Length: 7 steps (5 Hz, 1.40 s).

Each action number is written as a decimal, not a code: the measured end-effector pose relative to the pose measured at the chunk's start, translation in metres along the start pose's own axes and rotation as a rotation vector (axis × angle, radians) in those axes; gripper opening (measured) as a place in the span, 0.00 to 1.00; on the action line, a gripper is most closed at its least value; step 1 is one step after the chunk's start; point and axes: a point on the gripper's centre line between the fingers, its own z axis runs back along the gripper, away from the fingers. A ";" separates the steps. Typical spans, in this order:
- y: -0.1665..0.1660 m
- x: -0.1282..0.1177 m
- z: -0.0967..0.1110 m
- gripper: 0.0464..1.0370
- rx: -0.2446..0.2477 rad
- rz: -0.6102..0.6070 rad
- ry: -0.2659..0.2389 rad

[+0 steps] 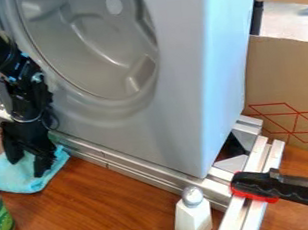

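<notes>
At the left of the frame we see the black pincer [27, 167], spread apart, its tips down at a soft, rumpled blue cloth [17, 179], with a green-labelled can [0, 219] near the lower left edge. A squarish white bottle [193, 219] with a rounded grey cap stands at lower centre on the wood-grained tabletop [90, 205], before metal rails [130, 166] and a smooth grey moulded panel [173, 110]; cardboard [284, 76] rises at right.

Glossy black arm [28, 97], bulky and jointed
</notes>
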 end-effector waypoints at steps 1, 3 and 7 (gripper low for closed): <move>0.002 -0.001 -0.001 0.96 -0.018 -0.001 -0.027; -0.024 -0.031 0.038 0.96 -0.146 -0.068 -0.147; -0.003 -0.089 0.076 0.96 -0.184 -0.077 -0.216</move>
